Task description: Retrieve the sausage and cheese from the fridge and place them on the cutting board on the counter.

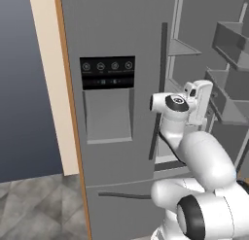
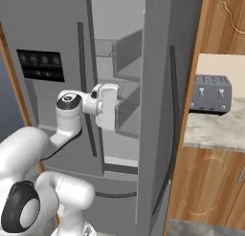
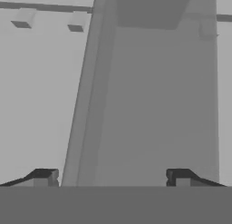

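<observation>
Pincer (image 3: 112,177) stood with its two dark tips wide apart and nothing between them, facing plain grey panelling inside the fridge (image 1: 116,30), whose right door was swung open with its shelves showing. From the base views the white hand (image 2: 106,106) reached level into the gap between the closed left door, with its black dispenser panel (image 1: 107,73), and the open door's bins (image 1: 233,44). Neither the sausage nor the cheese could be made out on any shelf from these angles, so where they lay could not be told. To do this step well, the hand would probably need to turn or drop toward a shelf surface until one of the foods came between the tips, keeping clear of the door bins. Off to the right, the counter (image 2: 215,130) carried a grey toaster (image 2: 210,94) above brown cabinets.
</observation>
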Controlling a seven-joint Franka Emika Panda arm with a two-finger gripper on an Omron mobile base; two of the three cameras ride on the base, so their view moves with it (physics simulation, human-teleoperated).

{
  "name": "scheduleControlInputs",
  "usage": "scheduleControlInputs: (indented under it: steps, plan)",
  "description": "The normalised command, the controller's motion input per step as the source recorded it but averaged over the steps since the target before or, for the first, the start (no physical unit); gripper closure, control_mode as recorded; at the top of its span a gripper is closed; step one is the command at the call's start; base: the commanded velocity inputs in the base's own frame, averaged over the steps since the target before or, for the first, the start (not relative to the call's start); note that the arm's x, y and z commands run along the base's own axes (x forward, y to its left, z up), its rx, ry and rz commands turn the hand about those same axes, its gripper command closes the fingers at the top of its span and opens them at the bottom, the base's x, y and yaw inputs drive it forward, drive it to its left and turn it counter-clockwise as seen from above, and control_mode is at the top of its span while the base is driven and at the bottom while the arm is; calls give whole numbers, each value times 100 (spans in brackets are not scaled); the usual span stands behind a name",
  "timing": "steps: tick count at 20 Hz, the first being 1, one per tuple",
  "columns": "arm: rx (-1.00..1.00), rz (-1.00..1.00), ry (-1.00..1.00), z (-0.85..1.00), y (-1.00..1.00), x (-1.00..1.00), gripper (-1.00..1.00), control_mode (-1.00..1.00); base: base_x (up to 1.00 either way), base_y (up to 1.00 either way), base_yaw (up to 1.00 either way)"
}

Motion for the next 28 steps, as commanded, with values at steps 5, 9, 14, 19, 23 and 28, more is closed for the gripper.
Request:
scheduleControlInputs:
  steps: [5,9,14,19,23,28]
  plan:
    - [0,-19,14,0,-100,-64,-100,-100,0,0,0]
    - [2,-18,6,0,-100,-68,-100,-100,0,0,0]
    - [10,-3,0,0,-45,-25,-100,-100,0,0,0]
    - [15,4,-59,16,64,-39,-100,-100,0,0,0]
    - [30,19,-74,41,93,-46,-100,-100,0,0,0]
    - [36,15,-78,43,74,-68,-100,-100,0,0,0]
